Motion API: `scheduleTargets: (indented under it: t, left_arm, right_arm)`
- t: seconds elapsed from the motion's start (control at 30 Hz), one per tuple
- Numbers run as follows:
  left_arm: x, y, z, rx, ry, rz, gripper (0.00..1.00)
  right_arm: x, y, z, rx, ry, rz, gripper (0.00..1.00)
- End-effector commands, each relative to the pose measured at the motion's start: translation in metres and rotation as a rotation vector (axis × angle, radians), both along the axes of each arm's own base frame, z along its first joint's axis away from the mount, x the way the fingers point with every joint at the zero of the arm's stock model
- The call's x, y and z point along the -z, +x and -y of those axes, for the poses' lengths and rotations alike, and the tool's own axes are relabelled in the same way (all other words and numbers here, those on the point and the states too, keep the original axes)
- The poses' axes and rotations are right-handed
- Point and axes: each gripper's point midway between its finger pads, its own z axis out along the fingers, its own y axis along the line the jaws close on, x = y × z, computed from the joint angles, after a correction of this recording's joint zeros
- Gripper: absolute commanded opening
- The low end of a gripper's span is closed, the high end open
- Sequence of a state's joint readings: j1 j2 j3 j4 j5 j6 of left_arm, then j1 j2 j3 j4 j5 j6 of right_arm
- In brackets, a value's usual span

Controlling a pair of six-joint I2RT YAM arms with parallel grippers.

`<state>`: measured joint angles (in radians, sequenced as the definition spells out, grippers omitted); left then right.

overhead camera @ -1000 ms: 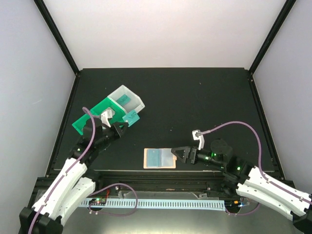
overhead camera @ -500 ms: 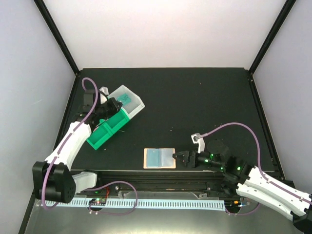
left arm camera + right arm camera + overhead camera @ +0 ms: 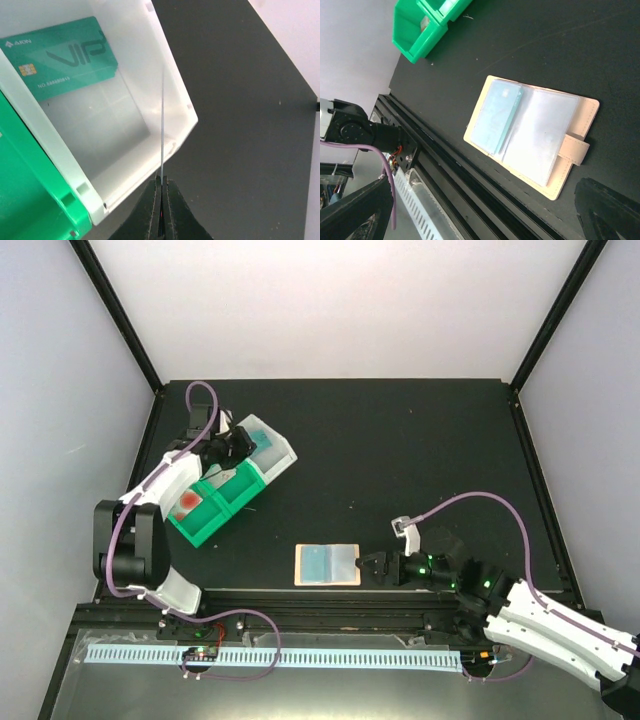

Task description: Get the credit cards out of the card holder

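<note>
The card holder point(image 3: 327, 565) lies open on the dark surface point(image 3: 400, 460), lower centre of the top view, with a teal card point(image 3: 497, 117) in its left panel. The right pincer point(image 3: 372, 565) sits just right of it, fingers fully spread. At upper left, the left pincer point(image 3: 161, 184) pinches a thin card point(image 3: 162, 125), seen edge-on, above the white bin point(image 3: 115, 135), which holds a teal VIP card point(image 3: 60, 55).

"VIP" on teal card point(image 3: 60, 57)
</note>
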<state>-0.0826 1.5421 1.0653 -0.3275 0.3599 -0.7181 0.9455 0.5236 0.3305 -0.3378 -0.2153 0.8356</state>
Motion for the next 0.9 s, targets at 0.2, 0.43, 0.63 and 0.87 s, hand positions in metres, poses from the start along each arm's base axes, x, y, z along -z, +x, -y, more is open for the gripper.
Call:
scheduleTargets:
  t: [0.2,0.43,0.63,0.87]
  left_arm:
    - [0.011,0.032,-0.030,-0.107,0.061,-0.033,0.01]
    - [0.025,0.048,-0.039,-0.125,0.073,-0.066,0.01]
    - [0.026,0.063,-0.038,-0.130,0.062,-0.061,0.02]
    - [0.036,0.073,-0.036,-0.124,0.050,-0.075,0.02]
  right_arm:
    - [-0.010,0.006,-0.005,0.011,0.004,0.007,1.00]
    - [-0.014,0.009,-0.006,0.021,0.011,0.014,1.00]
    - [-0.012,0.011,-0.010,0.001,-0.032,0.013,1.00]
    - [-0.009,0.013,-0.011,-0.001,-0.072,0.002,1.00]
